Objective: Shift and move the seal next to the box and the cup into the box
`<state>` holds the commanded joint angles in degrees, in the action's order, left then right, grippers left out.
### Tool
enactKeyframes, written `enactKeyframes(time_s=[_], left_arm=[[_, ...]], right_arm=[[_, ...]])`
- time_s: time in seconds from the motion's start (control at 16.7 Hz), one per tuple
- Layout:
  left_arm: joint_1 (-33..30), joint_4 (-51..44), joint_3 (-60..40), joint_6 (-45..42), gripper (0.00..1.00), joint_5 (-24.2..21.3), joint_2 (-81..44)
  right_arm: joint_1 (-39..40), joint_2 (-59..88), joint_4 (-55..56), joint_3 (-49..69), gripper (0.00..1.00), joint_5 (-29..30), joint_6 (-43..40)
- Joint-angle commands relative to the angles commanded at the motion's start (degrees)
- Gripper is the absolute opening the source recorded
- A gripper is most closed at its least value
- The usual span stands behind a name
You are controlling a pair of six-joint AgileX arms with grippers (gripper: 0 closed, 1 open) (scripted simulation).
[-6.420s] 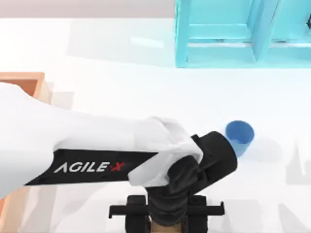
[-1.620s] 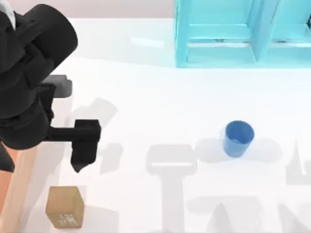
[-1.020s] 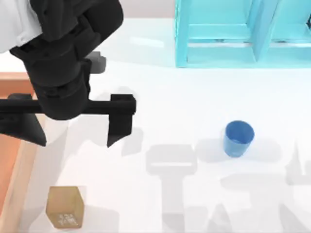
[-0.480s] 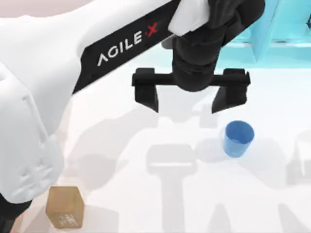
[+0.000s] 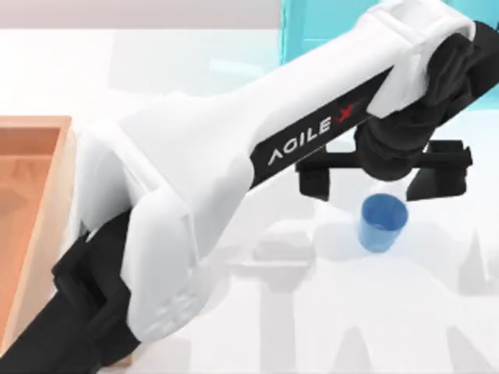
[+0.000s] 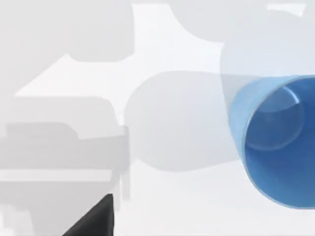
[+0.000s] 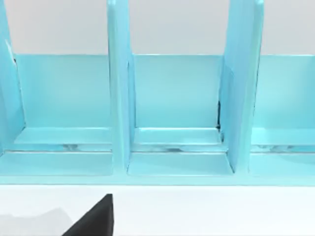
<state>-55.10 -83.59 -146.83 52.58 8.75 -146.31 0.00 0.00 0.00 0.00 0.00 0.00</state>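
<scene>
The blue cup (image 5: 382,223) stands upright on the white table at the right. My left arm reaches across from the lower left, and its gripper (image 5: 382,184) hangs open just above and behind the cup, one finger (image 5: 316,181) off to each side. In the left wrist view the cup (image 6: 275,142) shows its hollow inside, with one dark fingertip (image 6: 96,222) apart from it. The wooden box (image 5: 61,195) lies at the left edge. The seal is hidden under the left arm. My right arm stays parked.
A cyan shelf unit (image 5: 312,47) stands along the back of the table, behind the left gripper; the right wrist view faces its open compartments (image 7: 172,108). White table surface (image 5: 312,327) lies in front of the cup.
My left arm has swung right from the box side, and its open gripper now hangs over the cup. The arm now covers the seal. The cup has not moved.
</scene>
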Motion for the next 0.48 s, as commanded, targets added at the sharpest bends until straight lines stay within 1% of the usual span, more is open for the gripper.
enactKeyframes(time_s=[0.3, 0.48], left_arm=[[0.3, 0.2, 0.4, -0.1, 1.00, -0.1, 0.1], [0.5, 4.2, 4.2, -0.6, 1.00, -0.1, 0.1]], right_arm=[[0.0, 0.0, 0.0, 0.0, 1.00, 0.0, 0.0], [0.0, 0.0, 0.0, 0.0, 1.00, 0.0, 0.0]])
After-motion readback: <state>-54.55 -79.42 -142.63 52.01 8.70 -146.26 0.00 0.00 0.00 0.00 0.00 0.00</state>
